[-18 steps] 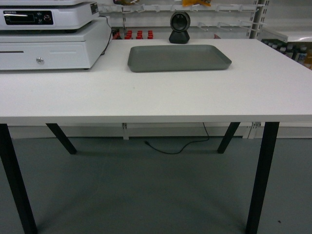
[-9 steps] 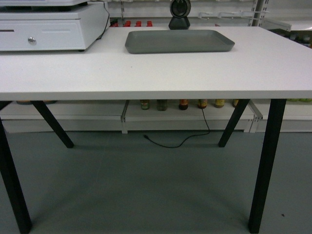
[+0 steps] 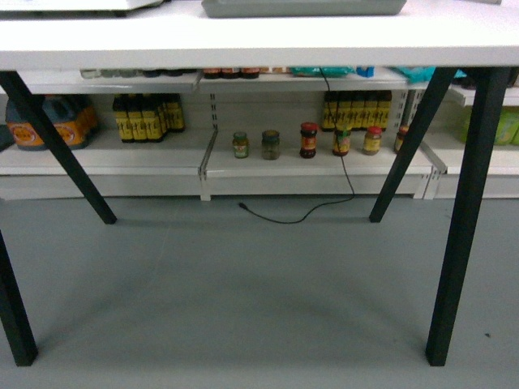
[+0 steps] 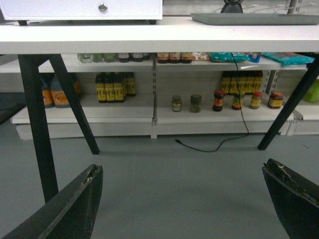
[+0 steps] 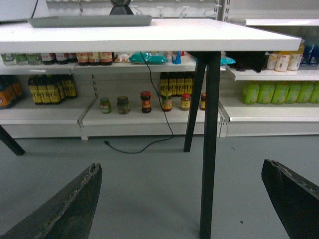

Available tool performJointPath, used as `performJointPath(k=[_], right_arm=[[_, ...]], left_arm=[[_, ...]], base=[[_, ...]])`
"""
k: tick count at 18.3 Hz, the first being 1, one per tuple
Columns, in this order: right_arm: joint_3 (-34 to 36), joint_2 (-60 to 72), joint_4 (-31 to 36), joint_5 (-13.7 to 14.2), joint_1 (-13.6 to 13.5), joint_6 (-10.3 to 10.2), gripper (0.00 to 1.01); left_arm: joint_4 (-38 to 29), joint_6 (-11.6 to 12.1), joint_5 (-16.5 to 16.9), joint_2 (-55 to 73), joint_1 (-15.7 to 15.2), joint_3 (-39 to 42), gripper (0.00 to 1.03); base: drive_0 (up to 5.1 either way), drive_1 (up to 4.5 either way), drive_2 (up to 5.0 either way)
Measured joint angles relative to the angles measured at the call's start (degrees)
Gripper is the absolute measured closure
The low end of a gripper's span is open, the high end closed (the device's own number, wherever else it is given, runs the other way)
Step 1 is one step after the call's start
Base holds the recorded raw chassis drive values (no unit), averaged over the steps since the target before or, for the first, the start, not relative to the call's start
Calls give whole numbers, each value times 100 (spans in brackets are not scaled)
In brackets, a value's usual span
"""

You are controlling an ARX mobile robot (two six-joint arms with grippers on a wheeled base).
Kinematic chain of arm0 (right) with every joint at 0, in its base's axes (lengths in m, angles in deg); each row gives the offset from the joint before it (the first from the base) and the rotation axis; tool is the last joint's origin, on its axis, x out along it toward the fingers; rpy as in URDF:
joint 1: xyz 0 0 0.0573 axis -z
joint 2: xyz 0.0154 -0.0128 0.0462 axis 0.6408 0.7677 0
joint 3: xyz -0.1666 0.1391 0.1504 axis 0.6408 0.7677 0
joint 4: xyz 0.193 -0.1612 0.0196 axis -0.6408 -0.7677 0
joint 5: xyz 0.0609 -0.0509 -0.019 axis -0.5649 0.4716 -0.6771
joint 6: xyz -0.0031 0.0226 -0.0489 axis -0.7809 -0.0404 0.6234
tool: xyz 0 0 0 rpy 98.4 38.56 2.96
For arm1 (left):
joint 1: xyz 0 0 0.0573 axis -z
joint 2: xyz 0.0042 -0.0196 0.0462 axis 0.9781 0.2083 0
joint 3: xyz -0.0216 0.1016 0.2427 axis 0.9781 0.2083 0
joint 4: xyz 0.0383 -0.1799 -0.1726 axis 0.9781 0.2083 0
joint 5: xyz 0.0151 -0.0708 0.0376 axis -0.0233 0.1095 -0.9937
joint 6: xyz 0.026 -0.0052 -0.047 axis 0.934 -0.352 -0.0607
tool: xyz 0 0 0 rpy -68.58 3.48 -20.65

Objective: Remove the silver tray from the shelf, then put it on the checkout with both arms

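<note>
My left claw point(image 4: 182, 199) is spread wide with nothing between its fingers, and my right claw point(image 5: 182, 199) is the same, both hanging low over the grey floor point(image 3: 243, 300), below the level of the bench point(image 3: 259, 40) top. Neither touches anything.

The silver tray point(image 4: 254, 18) lies flat on the bench, which I take to be the checkout, just in front of the black camera stand point(image 4: 232, 6). From my left claw it sits up and to the right; from my right claw the same tray point(image 5: 89, 21) sits up and to the left, so it lies between my two arms and well above both. Its long axis runs left to right across me. In the head view only its near rim point(image 3: 304, 8) shows at the top edge.

Judging from this, the tray is already set down where it belongs, and neither arm looks clearly nearer.
</note>
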Motion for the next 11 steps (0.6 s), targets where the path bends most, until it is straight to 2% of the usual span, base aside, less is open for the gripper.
performJointPath(k=[11], right_arm=[[0,0,-7,-4,2,9,3]], left_arm=[[17,13,0,0,0,0,5]], base=[[0,0,0]])
